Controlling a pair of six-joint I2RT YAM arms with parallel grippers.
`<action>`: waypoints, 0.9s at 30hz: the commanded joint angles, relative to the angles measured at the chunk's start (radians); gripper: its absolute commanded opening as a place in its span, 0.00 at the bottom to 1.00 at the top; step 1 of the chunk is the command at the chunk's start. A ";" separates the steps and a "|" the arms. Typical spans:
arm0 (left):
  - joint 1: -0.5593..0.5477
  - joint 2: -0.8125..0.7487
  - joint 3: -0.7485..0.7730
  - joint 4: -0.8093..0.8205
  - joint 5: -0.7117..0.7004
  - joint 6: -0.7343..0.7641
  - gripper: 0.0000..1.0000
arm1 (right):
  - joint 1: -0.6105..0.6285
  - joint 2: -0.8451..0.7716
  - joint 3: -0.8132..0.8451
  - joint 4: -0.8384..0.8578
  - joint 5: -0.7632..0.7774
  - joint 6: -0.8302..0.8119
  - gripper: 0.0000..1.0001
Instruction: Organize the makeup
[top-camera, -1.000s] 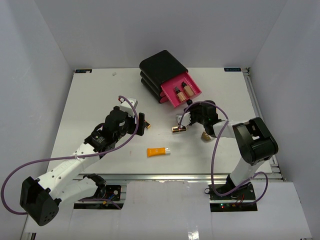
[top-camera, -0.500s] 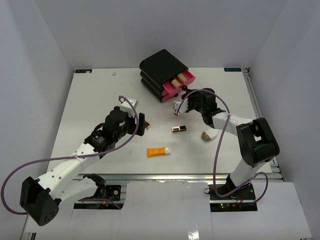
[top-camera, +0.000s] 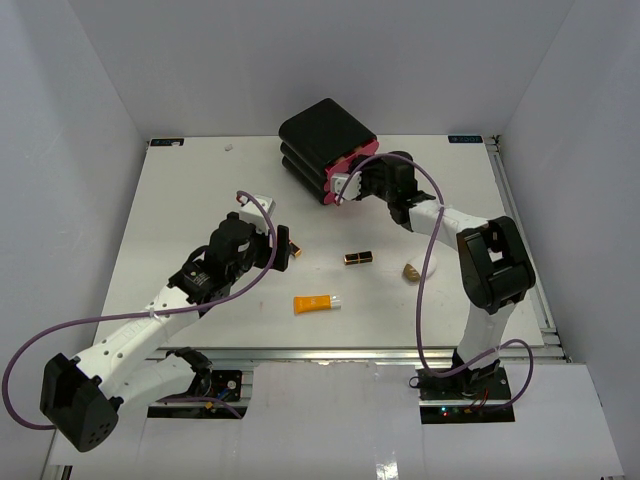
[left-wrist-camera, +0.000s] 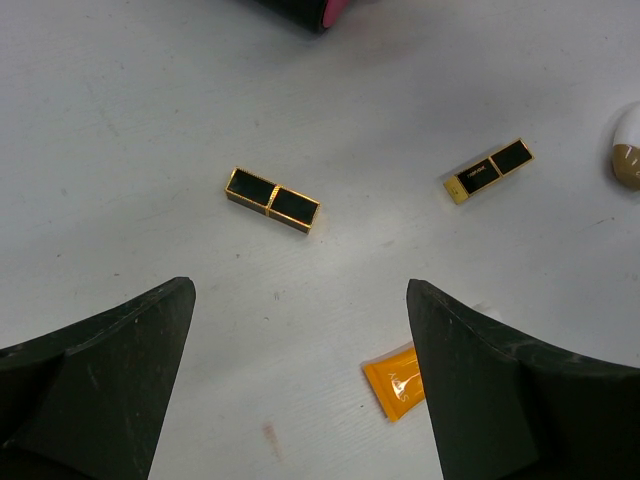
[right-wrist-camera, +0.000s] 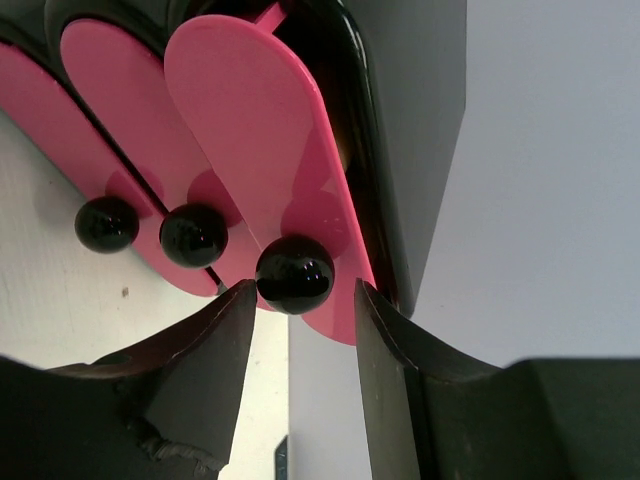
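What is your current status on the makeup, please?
Left gripper open, empty. Right gripper around top drawer knob. Two lipsticks, orange tube loose. Nothing blocking.

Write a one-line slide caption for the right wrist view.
Right tool straddling the black knob of the top pink drawer, nearly flush with the black box.

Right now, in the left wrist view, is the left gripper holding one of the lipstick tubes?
No. The left gripper is open and empty, and both lipstick tubes lie on the table beyond its fingers.
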 joint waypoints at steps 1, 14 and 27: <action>0.007 -0.003 -0.002 0.017 0.009 -0.002 0.98 | 0.002 0.019 0.089 -0.012 -0.012 0.110 0.51; 0.007 -0.003 -0.003 0.017 0.007 -0.002 0.98 | 0.005 0.076 0.249 -0.109 -0.047 0.397 0.57; 0.010 -0.013 -0.001 0.017 0.015 -0.002 0.98 | -0.015 -0.050 0.188 -0.151 -0.094 0.573 0.57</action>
